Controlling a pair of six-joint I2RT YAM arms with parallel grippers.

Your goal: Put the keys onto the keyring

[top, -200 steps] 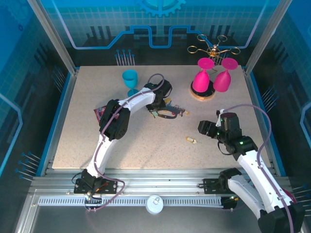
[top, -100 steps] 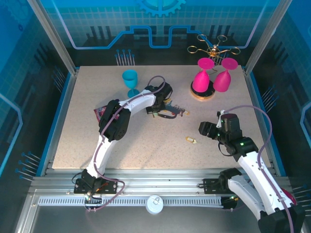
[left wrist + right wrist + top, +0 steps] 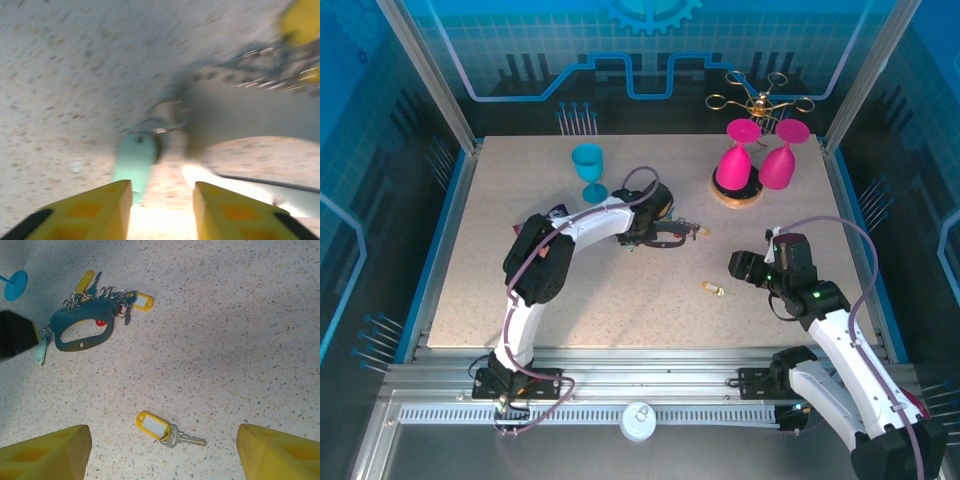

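Left gripper [image 3: 162,210], its yellow fingers parted with nothing between them, hangs low over the thin silver keyring with a dark teal strap loop [image 3: 61,337]. The keyring lies mid-table with several small metal keys [image 3: 95,287] already clustered on it. A pale mint tag [image 3: 135,160] shows just ahead of the gripper, blurred. Right gripper [image 3: 745,266] stands wide open and empty above a lone silver key with a yellow tag [image 3: 167,431], well apart from the keyring.

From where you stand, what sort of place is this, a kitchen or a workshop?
Most likely a robot test cell: two arms bolted to an aluminium rail, a speckled table walled by blue panels, and staged props like pink glasses and a keyring.
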